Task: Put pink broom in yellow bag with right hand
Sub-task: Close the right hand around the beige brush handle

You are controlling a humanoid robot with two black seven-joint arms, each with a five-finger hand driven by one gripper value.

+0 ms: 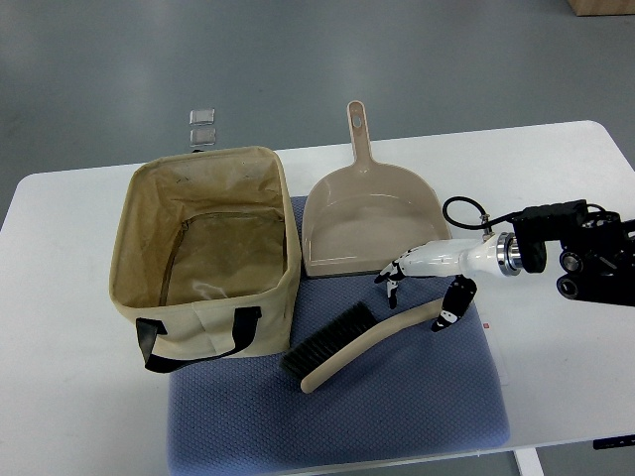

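One hand broom [342, 347], one dustpan [369, 220], one fabric bag [203, 253], one blue mat [397, 407], all on a white table [556, 377]. Broom lies on the mat, just right of the bag. Right hand [427, 288] over the broom's handle end, fingers part-curled; thumb touching the handle, grasp not closed.

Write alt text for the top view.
The right hand reaches in from the right, fingers spread over the handle of a pink broom lying on a blue mat. An open yellow bag stands left; a dustpan lies behind.
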